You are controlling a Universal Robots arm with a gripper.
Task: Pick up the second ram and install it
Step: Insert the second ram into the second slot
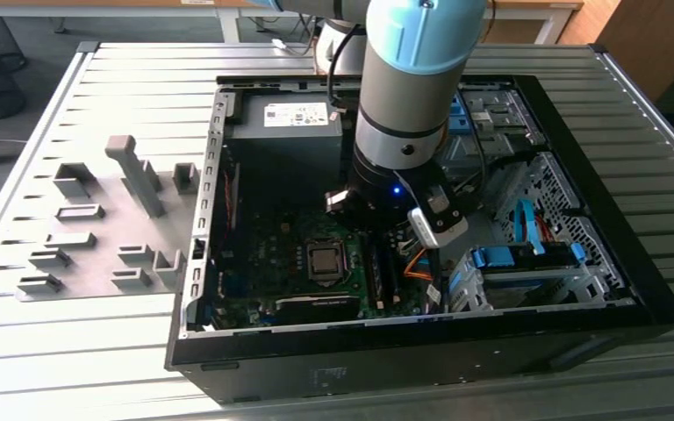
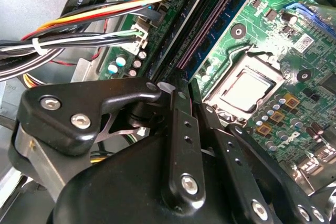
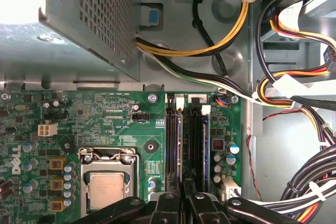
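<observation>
Already the second ram (image 3: 205, 145) is seated in a slot on the motherboard (image 3: 105, 114), beside the CPU socket (image 3: 107, 182); the gripper (image 3: 184, 195), fingers nearly together, is held just above the slots.
</observation>
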